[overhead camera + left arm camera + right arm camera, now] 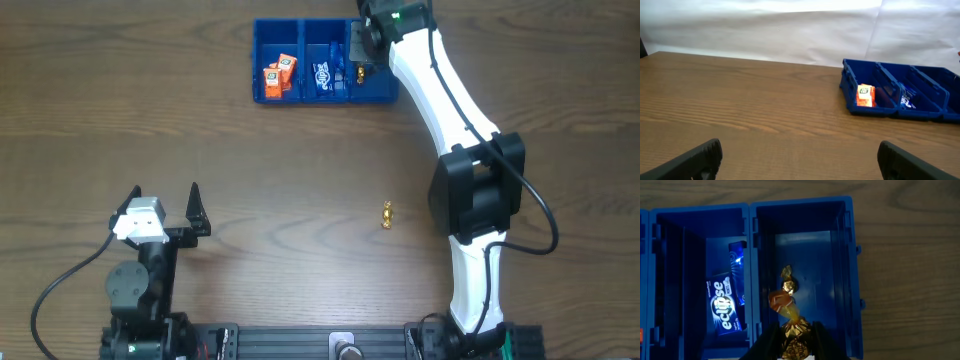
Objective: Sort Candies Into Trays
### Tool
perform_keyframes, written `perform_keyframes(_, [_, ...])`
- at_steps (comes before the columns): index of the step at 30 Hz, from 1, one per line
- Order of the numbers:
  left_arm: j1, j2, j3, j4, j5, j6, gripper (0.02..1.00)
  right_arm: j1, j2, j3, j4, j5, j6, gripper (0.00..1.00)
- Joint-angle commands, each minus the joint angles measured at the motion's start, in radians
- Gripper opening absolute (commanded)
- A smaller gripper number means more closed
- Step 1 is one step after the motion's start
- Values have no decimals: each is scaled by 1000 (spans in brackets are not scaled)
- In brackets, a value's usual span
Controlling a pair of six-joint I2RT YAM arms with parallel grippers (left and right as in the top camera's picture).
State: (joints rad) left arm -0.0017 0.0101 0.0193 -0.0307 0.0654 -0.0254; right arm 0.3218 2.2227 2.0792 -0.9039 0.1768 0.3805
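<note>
A blue three-compartment tray [300, 24] sits at the table's far side. Its left bin holds orange candy boxes [279, 75], the middle bin a blue gum pack [725, 305], and the right bin a gold-wrapped candy [788, 285]. My right gripper [795, 347] hangs over the right bin, opening around another gold-wrapped candy [792, 330]. In the top view the right gripper [358, 62] is at the tray's right end. One more gold candy [388, 215] lies on the table near the right arm. My left gripper [165, 192] stands open and holds nothing at the near left.
The left wrist view looks across bare wood toward the tray [850, 95], with an orange box [866, 95] in its nearest bin. The right arm's white link [440, 90] stretches from the base to the tray. Open wood lies between the arms.
</note>
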Motion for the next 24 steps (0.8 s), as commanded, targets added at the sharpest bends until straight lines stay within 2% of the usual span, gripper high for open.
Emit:
perform_keyframes(1, [3, -6, -14, -42, 6, 3, 998, -23, 17, 8, 2, 5, -12, 215])
perform_keyframes(6, [3, -6, -14, -42, 6, 3, 998, -25, 17, 8, -6, -27, -23, 417])
perform_keyframes(13, [3, -6, -14, -42, 6, 3, 998, -25, 2, 8, -10, -43, -36, 489])
perform_keyframes(15, [3, -6, -14, -42, 6, 3, 998, -23, -20, -1, -33, -43, -43, 601])
perform_keyframes(16, [3, -6, -14, -42, 6, 3, 998, -21, -40, -14, -45, -43, -48, 619])
perform_keyframes(17, [3, -6, -14, -42, 6, 3, 998, -18, -67, -35, -54, -43, -52, 627])
perform_keyframes(19, [3, -6, -14, -42, 6, 3, 998, -7, -150, -119, -54, -43, -65, 759])
perform_keyframes(24, [3, -6, -14, -42, 6, 3, 998, 22, -422, -475, -8, -77, -61, 798])
